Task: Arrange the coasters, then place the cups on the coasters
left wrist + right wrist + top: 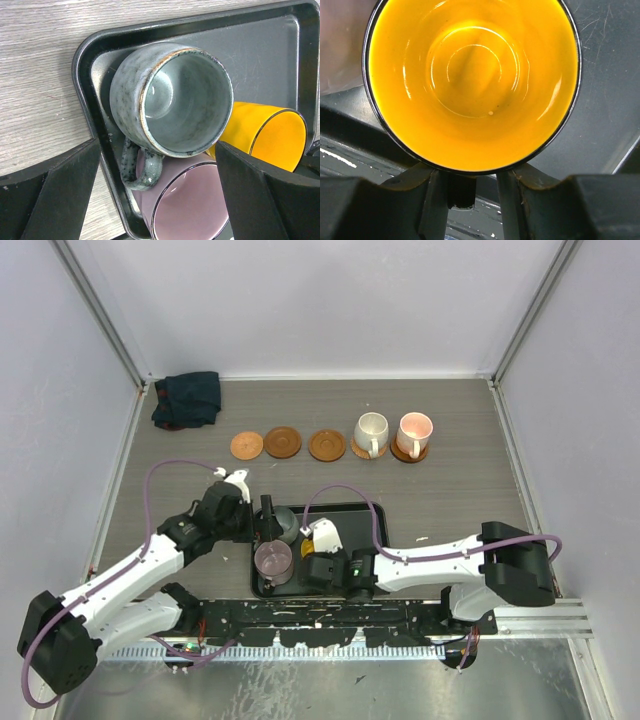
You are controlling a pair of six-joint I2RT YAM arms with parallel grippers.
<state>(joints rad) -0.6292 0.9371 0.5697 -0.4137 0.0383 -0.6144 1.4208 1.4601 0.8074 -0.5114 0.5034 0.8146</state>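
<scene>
Wooden coasters (283, 442) are lying in a row at the far side of the table (480, 500), five in all, with the cream cup (371, 430) and the pink cup (414, 430) standing on the two rightmost. In the black tray (260, 55), the right gripper (467, 187) is standing partly open astride the dark handle (460, 192) of the yellow cup (470, 75), a gap showing on one side. The left gripper (157, 145) is hovering wide open and empty above the grey-green cup (175, 95), just beside the mauve cup (185, 205).

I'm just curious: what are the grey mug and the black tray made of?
The grey mug looks like glazed ceramic: speckled, glossy, brownish worn rim. The tray seems dark coated metal, given its dull sheen and fine scratches.
</scene>
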